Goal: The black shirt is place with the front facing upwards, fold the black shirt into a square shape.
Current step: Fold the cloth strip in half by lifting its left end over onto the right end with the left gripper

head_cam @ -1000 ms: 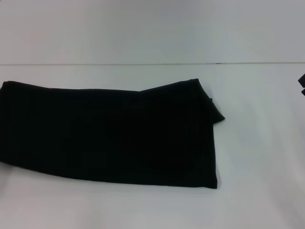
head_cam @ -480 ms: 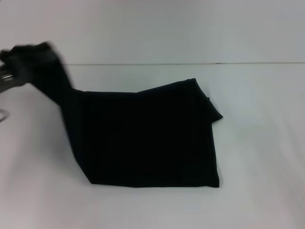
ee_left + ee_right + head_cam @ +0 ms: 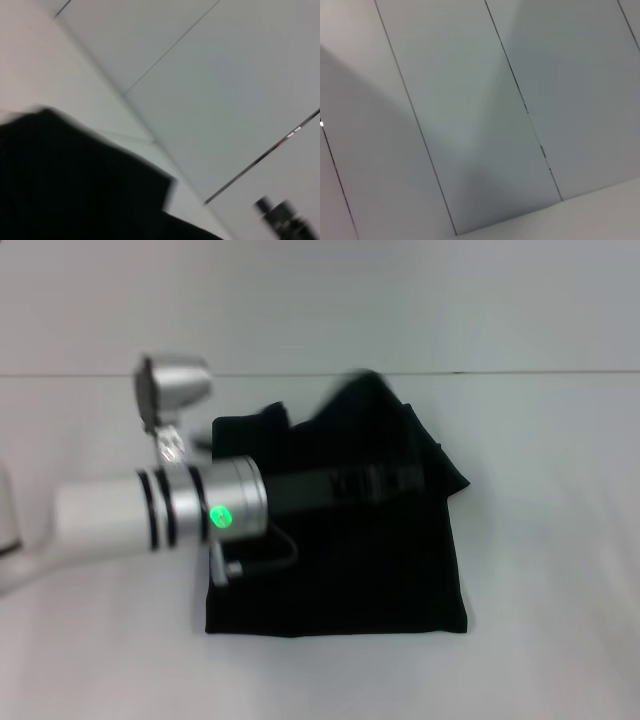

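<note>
We have our left arm stretched across the black shirt (image 3: 340,570), which lies on the white table (image 3: 540,570) folded to a near-square block, and the left gripper (image 3: 385,482) reaches toward its far right corner; it grips the cloth. To do this fold well, we should lay the carried edge flush with the right edge and let go only once it lies flat. The right gripper is out of sight.

1. The right wrist view shows only pale grey wall panels (image 3: 470,115), plain and flat.
2. Thin dark seams (image 3: 415,125) run between the panels, slanting across the view.
3. A soft shadow darkens one side of the panels.
4. Along one corner, a lighter whitish strip (image 3: 600,215) meets the panels at a straight edge.
</note>
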Tool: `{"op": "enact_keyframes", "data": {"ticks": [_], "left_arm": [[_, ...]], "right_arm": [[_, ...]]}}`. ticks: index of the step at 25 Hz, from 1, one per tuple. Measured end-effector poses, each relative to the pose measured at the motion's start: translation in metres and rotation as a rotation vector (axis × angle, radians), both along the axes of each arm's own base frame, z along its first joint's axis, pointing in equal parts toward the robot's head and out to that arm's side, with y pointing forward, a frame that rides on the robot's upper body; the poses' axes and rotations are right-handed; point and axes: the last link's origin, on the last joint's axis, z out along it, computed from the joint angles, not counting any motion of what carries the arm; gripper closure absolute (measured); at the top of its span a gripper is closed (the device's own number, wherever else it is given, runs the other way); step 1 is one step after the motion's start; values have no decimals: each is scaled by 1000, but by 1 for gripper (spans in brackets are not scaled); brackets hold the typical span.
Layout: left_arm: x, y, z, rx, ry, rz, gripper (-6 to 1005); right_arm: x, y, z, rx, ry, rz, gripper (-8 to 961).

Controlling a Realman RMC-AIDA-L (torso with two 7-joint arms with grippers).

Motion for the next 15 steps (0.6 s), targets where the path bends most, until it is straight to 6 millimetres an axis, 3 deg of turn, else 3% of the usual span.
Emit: {"op": "enact_keyframes", "data": {"ticks": [2,7,13,15], "left_arm": [[-6,-9,-28,11,63,6,977],[-8,-19,-52,5,113,25,976],[-12,-28,-66,-17,147,44,975],[-12,-30,-68,-20,145,50,915]], "right_arm": [[-1,0,-2,-4,-2,2,82],[-8,3,-9,-30,-6,33,82],[-15,9,-13,-58,-6,65,82],[-17,11,-14,-67,-7,73,82]]}}
